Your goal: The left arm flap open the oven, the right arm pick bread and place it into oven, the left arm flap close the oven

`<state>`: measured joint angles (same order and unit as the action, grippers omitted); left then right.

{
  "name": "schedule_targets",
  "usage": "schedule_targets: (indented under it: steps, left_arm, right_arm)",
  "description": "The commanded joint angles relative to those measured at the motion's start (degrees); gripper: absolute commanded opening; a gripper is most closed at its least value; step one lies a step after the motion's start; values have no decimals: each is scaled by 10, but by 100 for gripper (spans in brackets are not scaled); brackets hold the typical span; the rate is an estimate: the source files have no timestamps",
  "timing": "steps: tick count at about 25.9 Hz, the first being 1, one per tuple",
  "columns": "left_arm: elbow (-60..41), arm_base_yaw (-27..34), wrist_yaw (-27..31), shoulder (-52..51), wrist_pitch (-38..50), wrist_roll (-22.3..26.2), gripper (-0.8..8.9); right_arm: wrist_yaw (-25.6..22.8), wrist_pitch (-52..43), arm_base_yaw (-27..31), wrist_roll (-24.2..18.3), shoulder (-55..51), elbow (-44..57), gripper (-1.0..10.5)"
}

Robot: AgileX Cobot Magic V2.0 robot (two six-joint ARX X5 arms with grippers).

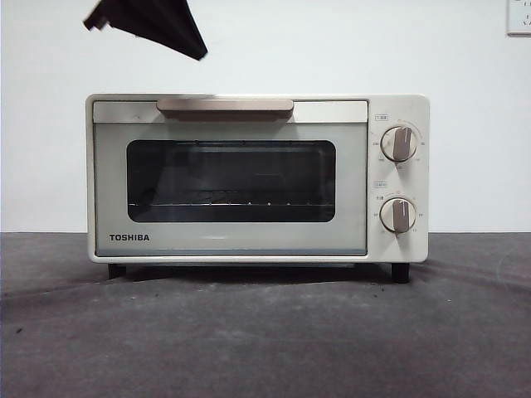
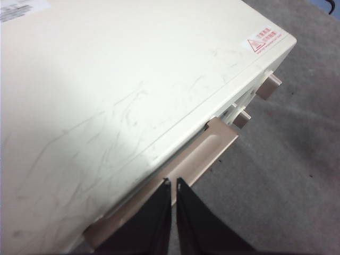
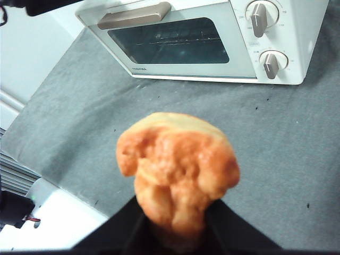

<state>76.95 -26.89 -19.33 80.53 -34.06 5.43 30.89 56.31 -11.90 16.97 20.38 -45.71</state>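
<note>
**A:** Oven (image 1: 257,178) first: the Toshiba toaster oven stands on the grey tabletop (image 1: 265,332) with its glass door (image 1: 231,186) fully shut, so nothing can go in yet. Where is the left gripper (image 2: 173,183)?

**B:** It hangs above the oven's top front edge. Its jaws are closed to a thin slit with nothing between them, and their tips sit just over the beige bar handle (image 2: 199,159). Pressed together like that, they likely serve as a hook or pusher, to catch the bar and flap the door down rather than pinch it.

**A:** And the bread (image 3: 178,170)?

**B:** The right gripper (image 3: 178,228) has it. Its jaws are clamped on the lower part of the lumpy golden-brown bun, which rises ahead of them, held in the air over the tabletop, well apart from the oven and facing the door.

**A:** Why hold it back there?

**B:** Probably to leave the door room to swing down. The bread looks small enough to pass the opening easily.

**A:** So how far along?

**B:** The bun is picked up; the opening is not yet done.
</note>
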Motion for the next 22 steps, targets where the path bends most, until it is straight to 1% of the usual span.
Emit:
schedule_targets:
  steps: [1, 6, 14, 22]
  left_arm:
    - [16, -9, 3, 23, 1, 18, 16]
    - [17, -16, 19, 40, 1, 27, 16]
    - [17, -16, 44, 57, -9, 29, 16]
    - [17, -17, 45, 58, -42, 32, 16]
  right_arm:
    - [6, -6, -1, 6, 0, -10, 72]
    - [6, -6, -1, 6, 0, -10, 72]
    - [6, -6, -1, 6, 0, -10, 72]
    - [6, -6, -1, 6, 0, -10, 72]
